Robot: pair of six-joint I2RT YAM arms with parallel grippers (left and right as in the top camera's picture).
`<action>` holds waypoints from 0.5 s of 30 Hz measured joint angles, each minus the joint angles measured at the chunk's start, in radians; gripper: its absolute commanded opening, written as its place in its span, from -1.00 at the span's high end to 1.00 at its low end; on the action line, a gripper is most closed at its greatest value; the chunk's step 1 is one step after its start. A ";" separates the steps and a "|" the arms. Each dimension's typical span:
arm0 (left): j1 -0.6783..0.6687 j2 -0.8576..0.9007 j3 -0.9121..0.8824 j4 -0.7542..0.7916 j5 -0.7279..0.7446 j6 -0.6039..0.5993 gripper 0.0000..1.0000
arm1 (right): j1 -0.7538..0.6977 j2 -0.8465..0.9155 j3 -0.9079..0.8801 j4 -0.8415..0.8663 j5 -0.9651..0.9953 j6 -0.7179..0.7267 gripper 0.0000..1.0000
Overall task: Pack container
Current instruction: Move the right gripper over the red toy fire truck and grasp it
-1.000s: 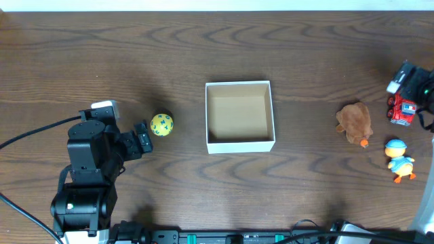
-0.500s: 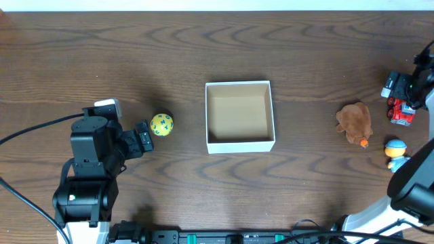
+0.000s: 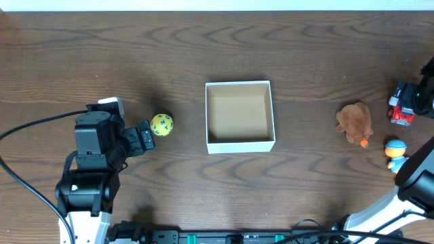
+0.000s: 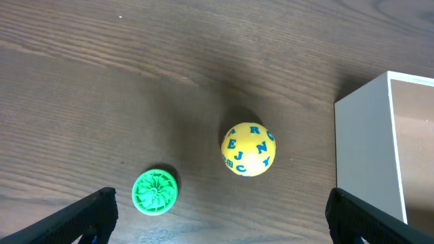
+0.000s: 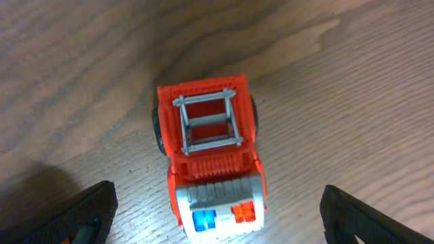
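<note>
**Free room and obstacles on the table**

We see wide bare wood between the container point(image 3: 240, 144) and the brown plush toy point(image 3: 354, 123), and also behind the container, along the far edge. On the left, the yellow ball point(image 3: 161, 125) lies between the left gripper point(image 3: 143, 137) and the container wall, apart from both. In the left wrist view a green disc point(image 4: 154, 192) lies near the ball, inside the span of the wide-spread fingers. The inside of the container is free from above; only its low walls block a sideways approach. On the right, the red fire truck point(image 5: 210, 169), the plush toy and the duck toy point(image 3: 395, 152) lie close together, with narrow gaps. The right gripper point(image 5: 217, 227) has its fingers wide on both sides of the truck, apart from it.
</note>
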 measured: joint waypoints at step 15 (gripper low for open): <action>0.000 0.000 0.000 0.000 0.000 0.000 -0.96 | -0.003 0.073 0.000 0.006 -0.022 -0.008 -0.54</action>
